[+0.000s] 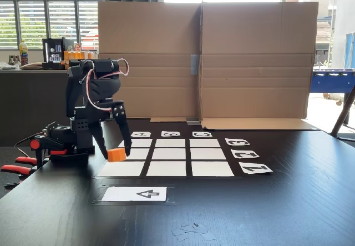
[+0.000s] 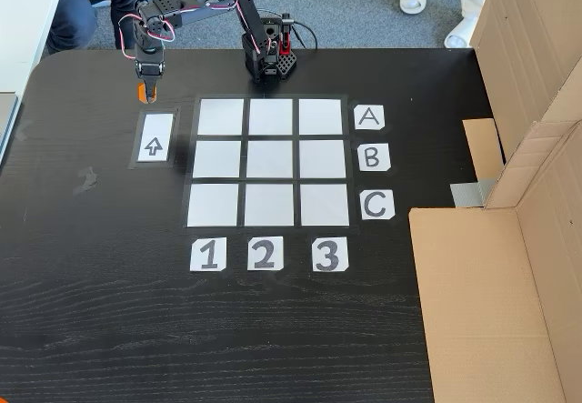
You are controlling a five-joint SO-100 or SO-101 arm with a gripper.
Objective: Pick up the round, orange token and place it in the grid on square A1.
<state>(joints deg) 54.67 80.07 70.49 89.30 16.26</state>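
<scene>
1. In a fixed view from bench level, the black two-finger claw (image 1: 117, 152) points down with its fingers either side of the small bright orange plastic token (image 1: 116, 155), clenched on it.
2. The token hangs at the left edge of the three-by-three grid of white paper rectangles (image 1: 170, 155), in front of the grid's left column, clear of the dark wooden bench (image 1: 277, 212).
3. A white card with a black arrow (image 1: 135, 194) lies on the bench in front of the grid, near its left corner.
4. A brown cardboard screen (image 1: 205, 60) stands behind the grid.
5. In a fixed view from above, the claw (image 2: 145, 89) hangs left of the grid (image 2: 269, 162), beyond the far end of the arrow card (image 2: 154, 138), apart from it.
6. The token (image 2: 143, 91) shows as an orange patch between the fingers.
7. Square A1 (image 2: 221, 116), the grid corner lining up with the "A" label (image 2: 368, 117) and "1" label (image 2: 207, 254), is bare; the token is off the grid, just beside this corner.
</scene>
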